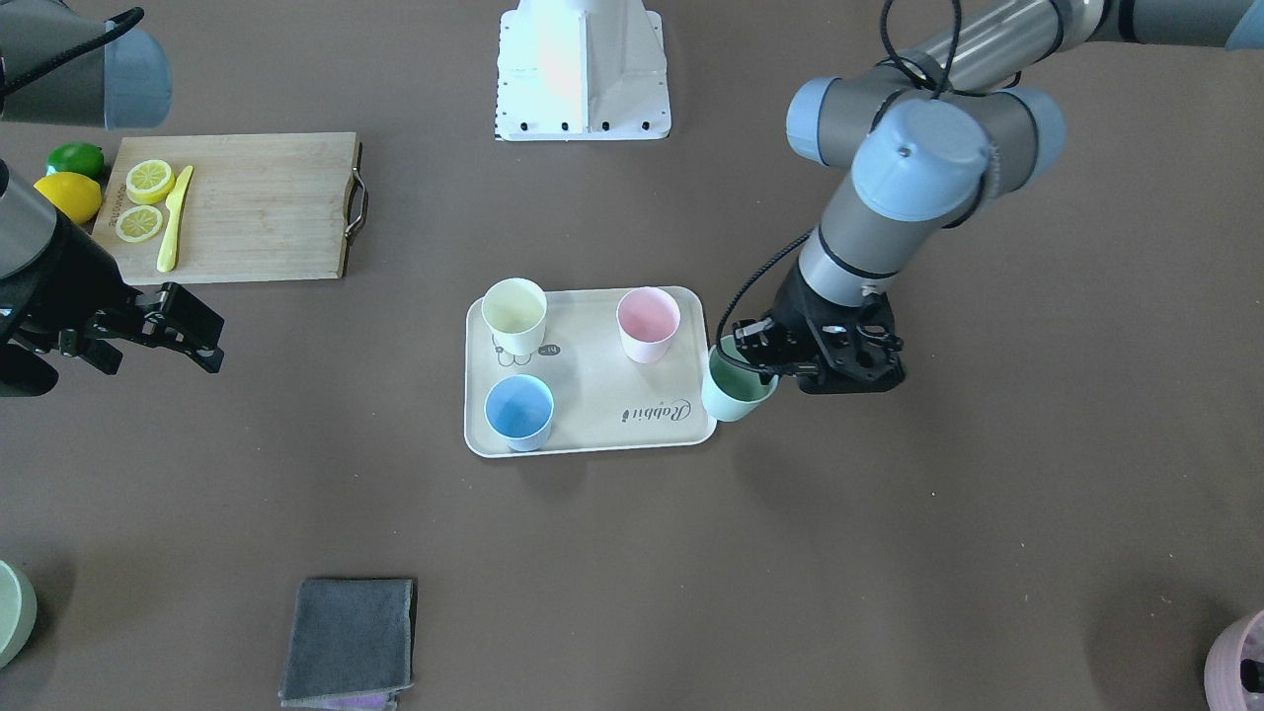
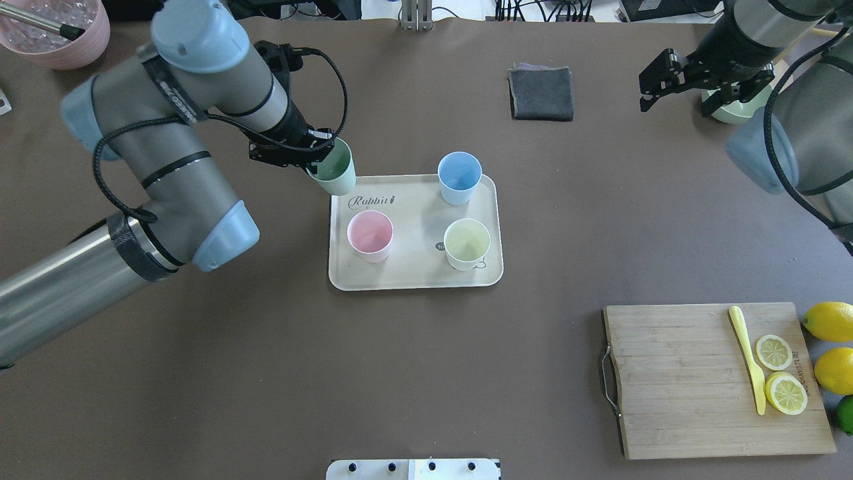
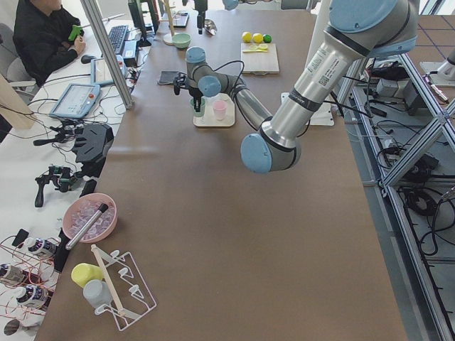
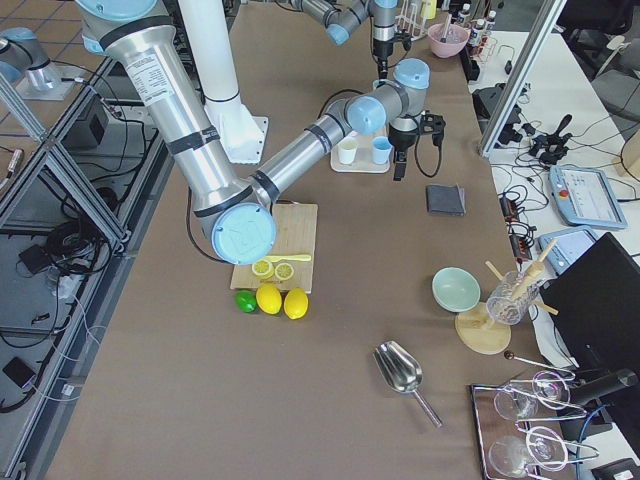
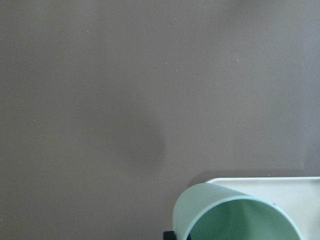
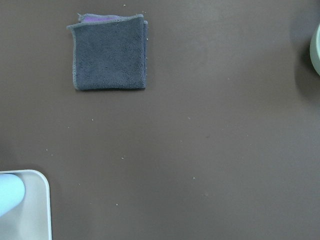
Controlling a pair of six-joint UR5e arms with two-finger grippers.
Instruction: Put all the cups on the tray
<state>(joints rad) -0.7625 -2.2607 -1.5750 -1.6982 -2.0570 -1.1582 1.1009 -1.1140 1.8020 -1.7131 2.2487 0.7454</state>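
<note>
Brown tabletop (image 2: 426,373), usual setup. I had the left gripper (image 2: 318,159) clamped on the mint cup (image 2: 336,177), tilted over the tray (image 2: 413,283) corner by the Rabbit script. On the tray stood the pink cup (image 2: 370,235), blue cup (image 2: 459,177) and yellow cup (image 2: 466,243). The right gripper (image 2: 678,105) hung with jaws spread, well away from the tray.

Item count: four cups (image 2: 459,177), one tray (image 2: 413,213), one cutting board (image 2: 673,380), two lemons (image 2: 830,321), two lemon slices (image 2: 773,352), one lime (image 2: 846,413), one knife (image 2: 750,363), one cloth (image 2: 541,93), one bowl (image 4: 455,290), one pot (image 2: 66,53).
</note>
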